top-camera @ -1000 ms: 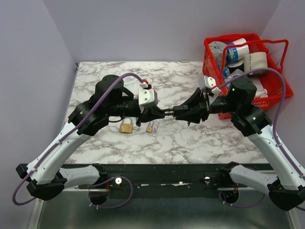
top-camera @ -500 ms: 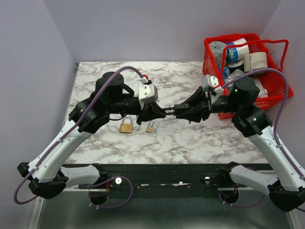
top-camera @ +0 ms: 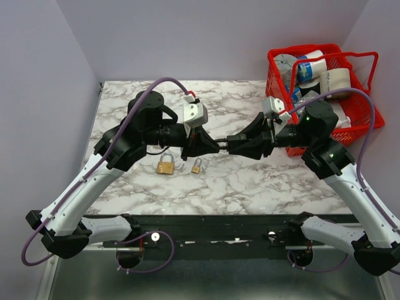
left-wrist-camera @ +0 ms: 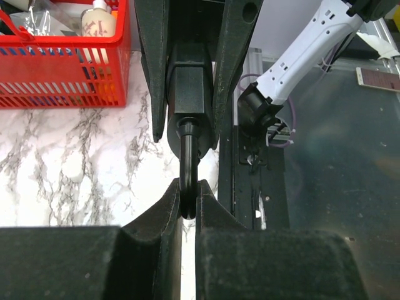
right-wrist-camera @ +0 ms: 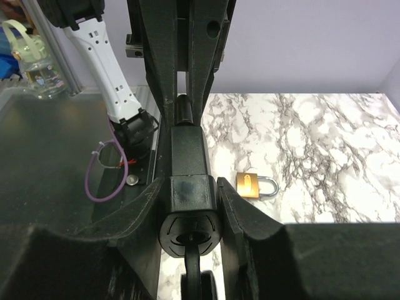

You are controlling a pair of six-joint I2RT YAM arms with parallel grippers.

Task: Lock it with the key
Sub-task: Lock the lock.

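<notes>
- Both arms have held their shared load nearly still since a second ago; the grip itself looks unchanged.
- We see the left gripper (top-camera: 207, 144) and the right gripper (top-camera: 242, 143) meeting tip to tip above mid-table, with the black padlock (right-wrist-camera: 187, 165) bridging them.
- Right jaws are closed on the padlock's body. Left jaws are pinched narrow on its shackle (left-wrist-camera: 187, 156), which points left.
- Done, we judge: the padlock is lifted and braced at both ends. Left to do: turning the key and seeing the shackle home.
- The key (right-wrist-camera: 192, 275) is our best reading of a dark piece hanging at the keyway on the padlock's right end; the frame edge cuts it off.
- We cannot tell whether the shackle is seated, nor whether anything truly sits in the keyway. From above, the fingers hide both.
</notes>
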